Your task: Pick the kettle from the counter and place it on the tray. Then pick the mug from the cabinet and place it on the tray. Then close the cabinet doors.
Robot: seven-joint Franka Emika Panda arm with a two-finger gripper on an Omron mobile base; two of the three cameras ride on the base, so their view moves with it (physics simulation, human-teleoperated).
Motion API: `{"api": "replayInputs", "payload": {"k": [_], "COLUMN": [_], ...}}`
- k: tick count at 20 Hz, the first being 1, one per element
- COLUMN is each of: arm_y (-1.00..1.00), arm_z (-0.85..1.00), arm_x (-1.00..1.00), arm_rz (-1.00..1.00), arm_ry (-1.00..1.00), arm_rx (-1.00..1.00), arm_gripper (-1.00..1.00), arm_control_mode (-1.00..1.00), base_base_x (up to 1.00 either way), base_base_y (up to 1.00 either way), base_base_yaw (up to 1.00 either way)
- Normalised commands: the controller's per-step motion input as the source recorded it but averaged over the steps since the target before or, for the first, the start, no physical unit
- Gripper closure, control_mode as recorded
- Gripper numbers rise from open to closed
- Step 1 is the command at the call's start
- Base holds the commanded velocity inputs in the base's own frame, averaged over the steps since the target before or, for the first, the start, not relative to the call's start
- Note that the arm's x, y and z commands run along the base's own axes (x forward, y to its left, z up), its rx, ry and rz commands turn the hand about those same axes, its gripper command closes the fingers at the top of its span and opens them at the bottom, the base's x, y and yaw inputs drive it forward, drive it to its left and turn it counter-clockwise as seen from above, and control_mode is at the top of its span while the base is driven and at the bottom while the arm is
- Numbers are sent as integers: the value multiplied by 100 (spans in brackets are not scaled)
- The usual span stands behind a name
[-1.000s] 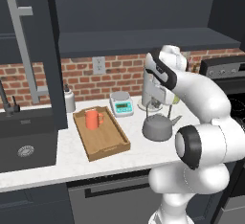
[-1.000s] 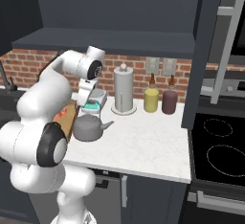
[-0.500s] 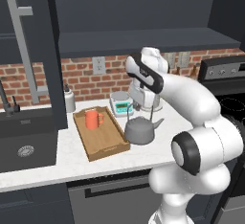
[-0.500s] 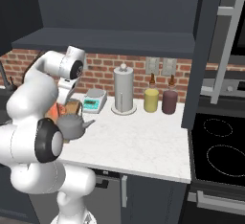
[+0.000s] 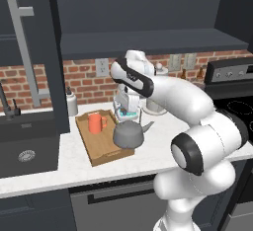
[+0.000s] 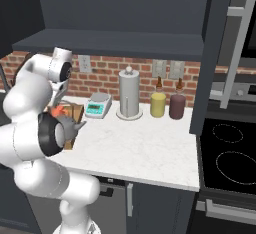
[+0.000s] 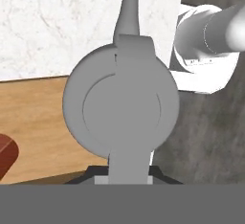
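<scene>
Overhead, the bent arm's gripper (image 5: 129, 118) clamps the kettle (image 5: 128, 134) above the tray (image 5: 101, 149).

- The fingers are in sight: in the hand view they show on both sides of the kettle's handle, which runs off the bottom.
- In the right base view the robot's arm blocks most of the kettle (image 6: 71, 126), the tray (image 6: 75, 112) and the mug (image 6: 59, 110).
- In the hand view the mug (image 7: 5, 156), left of the kettle, is cut by the picture's edge.
- The display of the scale (image 6: 97, 106), beside the tray, is too small to read.
</scene>
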Motion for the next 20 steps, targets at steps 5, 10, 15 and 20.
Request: {"api": "replayInputs", "payload": {"k": [5,10,15,20], "arm_y": [44,35,32,24], "arm_z": [-17,-24,-23,-12], "arm_x": [31,26,17,24], "arm_rz": [-2,0,0,0], "arm_ry": [0,0,-2,-8], "arm_rx": [-5,-4,-3,0], "arm_gripper": [100,100,100,100], "arm_control_mode": [-100,-100,-100,-100], "base_base_x": [0,0,0,0], "base_base_y": [0,0,0,0], "base_base_yaw": [0,0,0,0]}}
